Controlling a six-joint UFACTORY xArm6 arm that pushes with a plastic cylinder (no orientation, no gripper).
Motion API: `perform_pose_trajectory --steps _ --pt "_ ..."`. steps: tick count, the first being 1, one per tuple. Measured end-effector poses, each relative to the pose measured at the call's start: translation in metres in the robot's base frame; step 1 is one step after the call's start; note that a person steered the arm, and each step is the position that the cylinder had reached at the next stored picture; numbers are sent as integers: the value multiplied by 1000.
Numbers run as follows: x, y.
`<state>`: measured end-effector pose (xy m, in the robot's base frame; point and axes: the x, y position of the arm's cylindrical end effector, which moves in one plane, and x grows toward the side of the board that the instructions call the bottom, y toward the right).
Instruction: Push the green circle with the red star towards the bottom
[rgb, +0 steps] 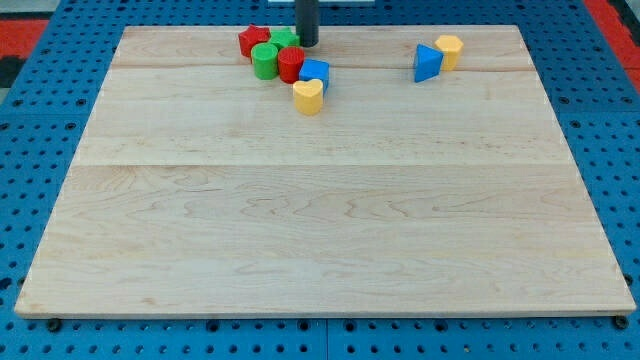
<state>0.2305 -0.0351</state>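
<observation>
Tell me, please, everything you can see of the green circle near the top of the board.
The green circle is a short, glossy cylinder standing upright near the view's top. The red star presses against its upper-left side and a red cylinder against its right. My tip stands apart, up and to the right.

A pale wooden bench (320, 230) fills the frame. Blue perforated panels (40, 150) surround it. Red shows at both upper corners.

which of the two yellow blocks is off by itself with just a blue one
The yellow block near the view's top right, touching only the blue triangle. The other, a yellow heart, sits at the bottom of the cluster below my tip.
</observation>
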Motion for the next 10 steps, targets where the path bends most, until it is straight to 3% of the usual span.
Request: perform_pose_trajectory --steps 1,4,6,7,9,10 --pt "17 -23" --pt "36 -20" --pt "1 8" --pt "-38 -5" --pt "-36 -87" --pt "-12 -98"
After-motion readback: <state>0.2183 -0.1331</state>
